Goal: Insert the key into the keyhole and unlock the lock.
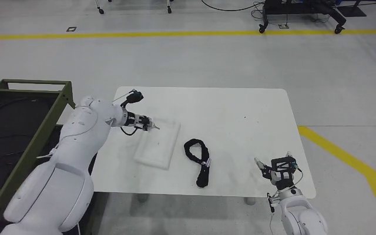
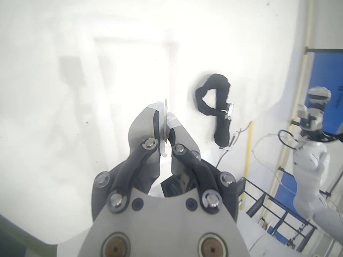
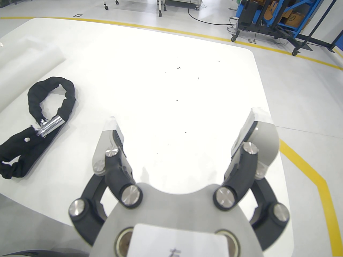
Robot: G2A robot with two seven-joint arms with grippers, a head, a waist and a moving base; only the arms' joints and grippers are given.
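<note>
Left gripper (image 2: 166, 121): my fingertips are pinching the key (image 2: 166, 105) edge-on, above the white pad (image 1: 157, 145) on the left side of the table (image 1: 247, 117). The lock (image 1: 198, 160), a black sleeved chain, lies mid-table just beside the pad. Right gripper (image 3: 185, 124): fingers spread wide, near the front right corner.

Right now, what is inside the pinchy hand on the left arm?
A thin metal key, pinched edge-on by the left gripper. Its fingers cover most of it, so its whole shape cannot be seen.
</note>
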